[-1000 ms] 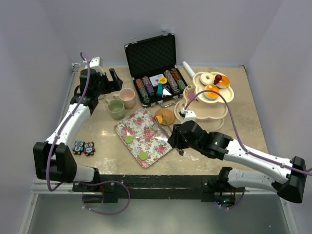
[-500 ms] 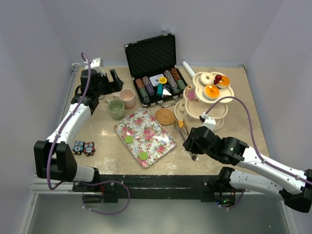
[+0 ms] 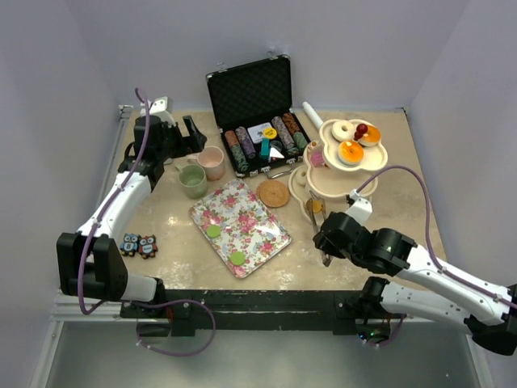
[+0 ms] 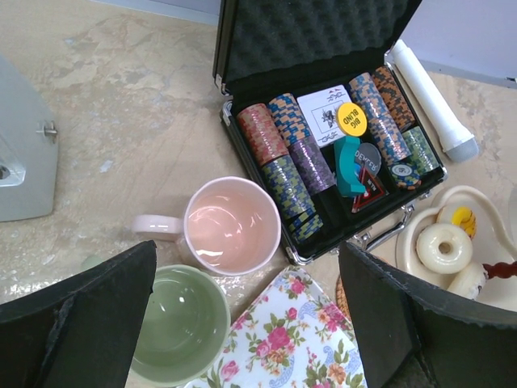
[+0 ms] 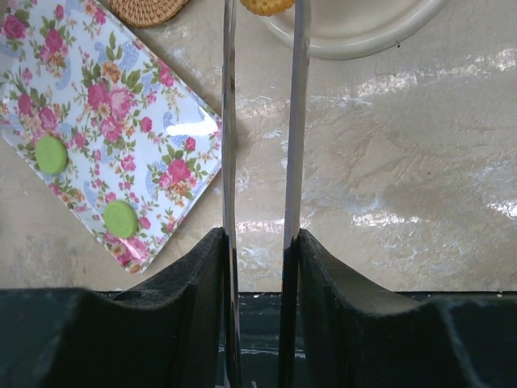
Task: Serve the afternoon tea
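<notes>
The cream three-tier stand (image 3: pixel 362 187) stands at the right, with a donut (image 3: pixel 343 129) and an orange cake (image 3: pixel 350 151) on its top tier. My right gripper (image 3: pixel 324 240) is shut on metal tongs (image 5: pixel 296 121). The tong tips pinch a small yellow treat (image 5: pixel 266 5) at the edge of the stand's lowest tier (image 5: pixel 355 28). The pink cup (image 4: pixel 233 225) and the green cup (image 4: pixel 174 323) stand side by side at the left. My left gripper (image 4: pixel 246 319) is open and empty above them. Two green macarons (image 5: pixel 51 153) lie on the floral tray (image 3: pixel 250 218).
An open black case of poker chips (image 3: pixel 258 121) stands at the back centre, with a white cylinder (image 4: pixel 428 85) beside it. A woven coaster (image 3: pixel 274 192) lies between tray and stand. Two owl toys (image 3: pixel 139 244) lie at the front left.
My right gripper has moved right from the coaster to the stand's lowest tier, carrying the tongs and the treat. The left arm has not moved.
</notes>
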Robot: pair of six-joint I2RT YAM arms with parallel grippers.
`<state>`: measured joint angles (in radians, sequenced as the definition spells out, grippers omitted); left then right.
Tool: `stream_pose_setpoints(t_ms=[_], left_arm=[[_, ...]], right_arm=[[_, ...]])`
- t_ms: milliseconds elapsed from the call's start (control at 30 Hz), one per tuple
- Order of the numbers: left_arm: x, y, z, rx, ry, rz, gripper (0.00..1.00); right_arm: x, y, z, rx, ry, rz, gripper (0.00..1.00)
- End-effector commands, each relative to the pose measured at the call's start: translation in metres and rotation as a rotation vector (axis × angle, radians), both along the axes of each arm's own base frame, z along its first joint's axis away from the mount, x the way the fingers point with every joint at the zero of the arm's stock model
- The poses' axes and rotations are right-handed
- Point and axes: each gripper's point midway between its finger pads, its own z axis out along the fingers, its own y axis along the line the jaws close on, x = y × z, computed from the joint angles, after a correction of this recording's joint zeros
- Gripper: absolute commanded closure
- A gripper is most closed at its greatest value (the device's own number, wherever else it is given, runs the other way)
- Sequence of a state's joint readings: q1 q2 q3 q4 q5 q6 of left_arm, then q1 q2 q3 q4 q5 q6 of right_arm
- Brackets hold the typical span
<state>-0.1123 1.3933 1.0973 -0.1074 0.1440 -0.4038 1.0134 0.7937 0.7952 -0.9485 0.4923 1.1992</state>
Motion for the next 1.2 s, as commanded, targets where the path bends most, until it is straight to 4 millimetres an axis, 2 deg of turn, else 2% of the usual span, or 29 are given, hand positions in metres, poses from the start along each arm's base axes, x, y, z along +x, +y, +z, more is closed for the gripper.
stream_pose_setpoints(t_ms=[0,267,400,633,867,1000,1167], left_arm=[[0.004,-0.008,0.010,-0.041,-0.042,-0.025,0.01],[0.002,-0.012,0.013,-0.065,-0.047,-0.043,0.01],[0.001,-0.014,0.015,-0.073,-0.055,-0.050,0.01],[-0.001,-0.015,0.020,-0.081,-0.065,-0.057,0.01],[-0.001,-0.015,0.022,-0.080,-0.070,-0.060,0.01],[-0.001,-0.014,0.022,-0.077,-0.071,-0.054,0.01],[-0.002,-0.013,0.022,-0.072,-0.071,-0.050,0.01]], right_arm=[[0.010,-0.009,0.017,0.054,-0.048,-0.122,0.76],[0.021,-0.017,0.000,-0.031,-0.004,-0.190,0.74],[0.026,-0.025,0.000,-0.031,-0.004,-0.233,0.71],[0.029,-0.030,0.005,-0.003,-0.020,-0.267,0.56],[0.031,-0.030,0.005,-0.026,-0.025,-0.256,0.47],[0.033,-0.028,0.010,-0.021,-0.045,-0.232,0.49],[0.035,-0.016,0.020,-0.008,-0.092,-0.112,0.54]])
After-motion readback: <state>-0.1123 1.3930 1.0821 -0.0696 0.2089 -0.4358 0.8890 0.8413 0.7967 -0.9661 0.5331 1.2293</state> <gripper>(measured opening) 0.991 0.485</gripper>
